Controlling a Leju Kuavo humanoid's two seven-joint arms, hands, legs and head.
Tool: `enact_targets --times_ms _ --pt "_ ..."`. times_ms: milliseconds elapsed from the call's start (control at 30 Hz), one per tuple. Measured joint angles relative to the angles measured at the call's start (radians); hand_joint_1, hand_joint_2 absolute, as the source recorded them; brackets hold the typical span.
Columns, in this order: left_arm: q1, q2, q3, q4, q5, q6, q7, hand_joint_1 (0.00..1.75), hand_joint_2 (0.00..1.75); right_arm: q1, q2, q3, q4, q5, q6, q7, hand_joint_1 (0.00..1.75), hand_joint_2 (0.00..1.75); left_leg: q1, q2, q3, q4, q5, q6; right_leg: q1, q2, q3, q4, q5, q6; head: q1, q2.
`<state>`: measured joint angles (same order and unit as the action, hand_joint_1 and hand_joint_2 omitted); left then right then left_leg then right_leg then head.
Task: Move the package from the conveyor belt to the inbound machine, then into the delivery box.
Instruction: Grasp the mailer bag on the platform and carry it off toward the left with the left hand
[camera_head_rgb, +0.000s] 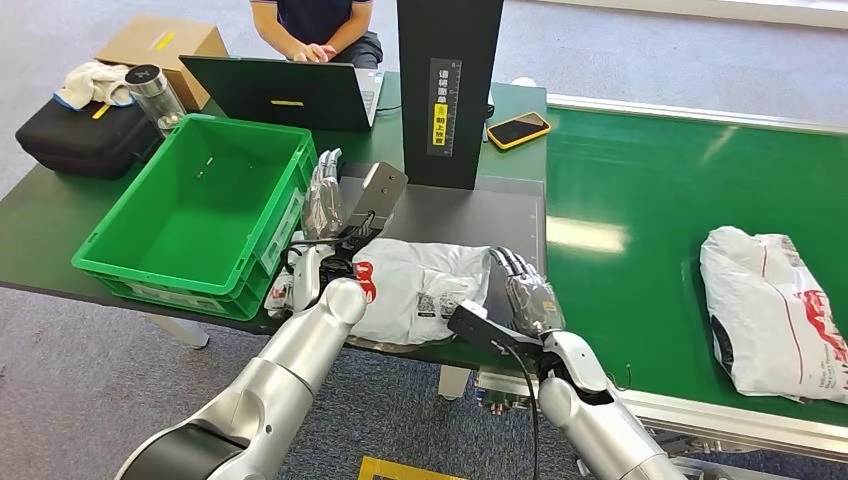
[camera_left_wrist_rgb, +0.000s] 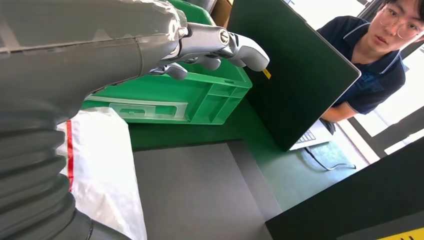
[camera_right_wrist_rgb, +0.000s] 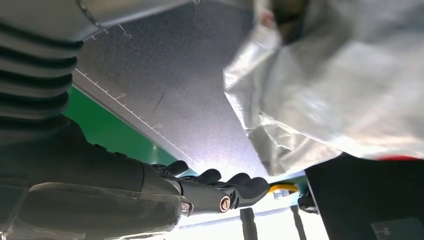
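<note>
Package: a white plastic-wrapped package (camera_head_rgb: 415, 290) with red print is lying on the grey plate of the inbound machine (camera_head_rgb: 490, 215), between the robot's two hands
Left hand: the left hand (camera_head_rgb: 325, 195) is hovering just beside the package's left end, next to the green crate; its fingers (camera_left_wrist_rgb: 220, 47) are stretching out loosely and gripping nothing
Right hand: the right hand (camera_head_rgb: 525, 290) is sitting at the package's right edge; its dark fingers (camera_right_wrist_rgb: 225, 187) are lying extended and apart over the grey plate, holding nothing
Delivery box: the green crate (camera_head_rgb: 120, 265) is standing on the table to the left of the machine, just beside the package
Second package: another white bag (camera_head_rgb: 770, 310) is lying on the green conveyor belt (camera_head_rgb: 640, 200), well apart to the right
Surroundings: a person (camera_left_wrist_rgb: 372, 60) is sitting behind an open laptop (camera_head_rgb: 275, 95); a phone (camera_head_rgb: 518, 129) is lying near the black scanner column (camera_head_rgb: 445, 90)
</note>
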<state>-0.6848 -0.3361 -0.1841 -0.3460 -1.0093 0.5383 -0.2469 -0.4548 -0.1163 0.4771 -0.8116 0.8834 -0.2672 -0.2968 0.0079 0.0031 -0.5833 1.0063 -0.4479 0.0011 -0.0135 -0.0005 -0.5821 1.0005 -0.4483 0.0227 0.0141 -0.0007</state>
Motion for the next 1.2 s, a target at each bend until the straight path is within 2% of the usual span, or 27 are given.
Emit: enact_targets --times_ms 167,267,400,567,800,867,967,1067,1200 --pt "0.000 0.000 -0.002 0.000 0.006 0.003 -0.004 0.00 1.75 0.017 0.003 -0.041 -0.039 -0.063 -0.072 -0.012 0.00 0.00 0.000 0.000 0.000 0.000 0.000 0.000 0.000 0.000 0.000 0.000 0.000 0.000 0.000 0.000" --pt "0.001 0.000 -0.005 0.000 0.014 0.002 -0.038 0.00 1.75 0.044 0.008 -0.084 -0.082 -0.172 -0.030 -0.069 0.00 0.00 0.000 0.000 -0.001 0.000 0.000 0.000 0.000 0.000 -0.001 0.000 0.000 0.000 0.000 0.000" --pt "0.000 0.000 -0.028 -0.014 0.004 -0.021 -0.123 0.00 1.75 0.097 0.014 -0.146 -0.156 -0.301 0.041 -0.143 0.00 0.00 0.000 -0.001 -0.001 0.000 0.000 0.000 0.000 -0.001 -0.001 0.000 0.000 0.000 0.000 0.000" --pt "-0.004 0.000 -0.080 -0.079 -0.016 -0.066 -0.126 0.00 1.75 0.145 0.015 -0.206 -0.225 -0.321 0.056 -0.155 0.00 0.00 0.000 -0.002 -0.002 0.000 0.000 0.000 0.000 -0.001 -0.001 0.000 0.000 0.000 0.000 0.000" --pt "-0.003 0.001 -0.111 -0.120 -0.016 -0.075 -0.127 0.00 1.75 0.165 0.016 -0.239 -0.260 -0.321 0.068 -0.155 0.00 0.00 0.000 -0.002 -0.002 0.000 0.000 0.000 0.000 -0.001 -0.001 0.000 0.000 0.000 0.000 0.000" --pt "-0.003 0.003 -0.125 -0.136 -0.021 -0.110 -0.139 0.00 1.75 0.169 0.016 -0.246 -0.264 -0.317 0.069 -0.155 0.00 0.00 0.000 -0.002 -0.002 0.000 0.000 0.000 0.000 -0.001 -0.001 0.000 0.000 0.000 0.000 0.000" --pt "-0.005 0.016 -0.168 -0.206 -0.035 -0.232 -0.133 0.00 1.75 0.184 0.016 -0.262 -0.265 -0.294 0.064 -0.155 0.00 0.00 0.000 -0.002 -0.002 0.000 0.000 0.000 0.000 -0.002 -0.001 0.000 0.000 0.000 0.000 0.000" --pt "-0.005 0.042 -0.218 -0.308 -0.053 -0.342 -0.091 0.00 1.75 0.210 0.016 -0.282 -0.267 -0.256 0.050 -0.155 0.00 0.00 0.000 -0.002 -0.002 0.000 0.000 0.000 0.000 -0.002 -0.002 0.000 0.000 0.000 0.000 0.000" --pt "-0.006 0.077 -0.269 -0.435 -0.074 -0.424 -0.027 0.00 1.75 0.241 0.016 -0.297 -0.273 -0.209 0.036 -0.151 0.00 0.00 0.000 -0.002 -0.002 0.000 0.000 0.000 0.000 -0.002 -0.002 0.000 0.000 0.000 0.000 0.000"
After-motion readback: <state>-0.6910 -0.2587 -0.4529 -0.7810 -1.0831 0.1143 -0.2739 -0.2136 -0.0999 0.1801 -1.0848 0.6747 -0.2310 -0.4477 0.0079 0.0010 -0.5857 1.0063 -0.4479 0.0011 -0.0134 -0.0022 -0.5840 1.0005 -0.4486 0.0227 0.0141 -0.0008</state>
